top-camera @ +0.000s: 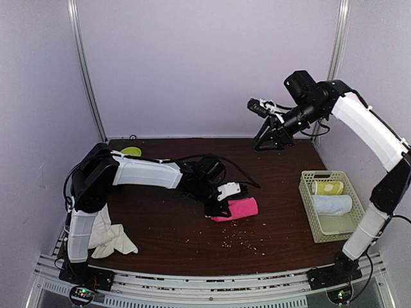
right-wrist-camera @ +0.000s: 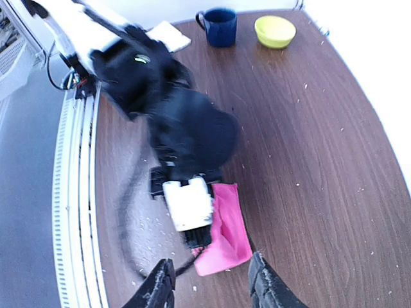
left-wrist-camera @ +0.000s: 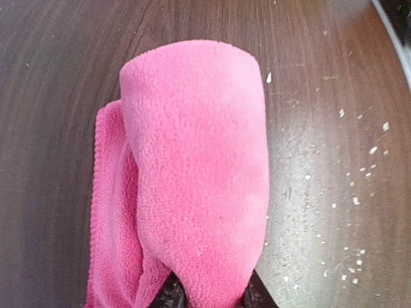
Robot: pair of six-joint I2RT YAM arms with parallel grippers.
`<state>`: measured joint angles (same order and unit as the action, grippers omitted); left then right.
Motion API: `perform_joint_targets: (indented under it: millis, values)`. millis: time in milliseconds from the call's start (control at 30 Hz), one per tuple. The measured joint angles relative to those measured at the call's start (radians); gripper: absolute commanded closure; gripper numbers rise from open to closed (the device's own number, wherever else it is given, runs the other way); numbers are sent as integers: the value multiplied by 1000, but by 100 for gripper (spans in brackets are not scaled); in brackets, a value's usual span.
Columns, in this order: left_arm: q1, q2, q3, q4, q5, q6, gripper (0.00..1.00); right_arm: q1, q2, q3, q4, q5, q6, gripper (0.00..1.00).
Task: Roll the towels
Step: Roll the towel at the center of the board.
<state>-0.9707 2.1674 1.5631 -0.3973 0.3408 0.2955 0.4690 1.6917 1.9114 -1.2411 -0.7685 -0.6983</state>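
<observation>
top cam overhead, wrist cams share pink towel [left-wrist-camera: 192, 173].

Bright pink towel [left-wrist-camera: 192, 179]; cream towel [top-camera: 110, 237]; dark brown wood-grain table [top-camera: 282, 170]; yellow bowl [right-wrist-camera: 275, 31]; navy mug [right-wrist-camera: 218, 27]

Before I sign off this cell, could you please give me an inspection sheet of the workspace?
Surface: dark wooden table, scattered with pale crumbs.
Job's things: pink towel loosely rolled mid-table; cream towel crumpled by the left arm's base.
Clutter: basket holding a white roll and a yellow-green roll; blue mug; yellow bowl.
Grippers: left gripper shut on pink towel; right gripper open, raised, empty.
Cables: black cable trailing from the left arm over the table.
Surroundings: plain pale walls; metal rail at the near edge.
</observation>
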Motion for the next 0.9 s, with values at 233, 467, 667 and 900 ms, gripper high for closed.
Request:
perform_joint_targets:
  millis: [233,467,667,900]
  values:
    - [106,129,171,-137,316,-97,77,38,-258,-264,139,-21,63,56]
    - [134,242,320,-264,493,-144,84,274,-270,-536,201,173,-5,58]
    - [142,266,341,-290,551,-169,84,334,-264,-750,333,404,-32,44]
    - [156,282,349,-296,599,-179,84,372,-207,-840,554,558,-80,37]
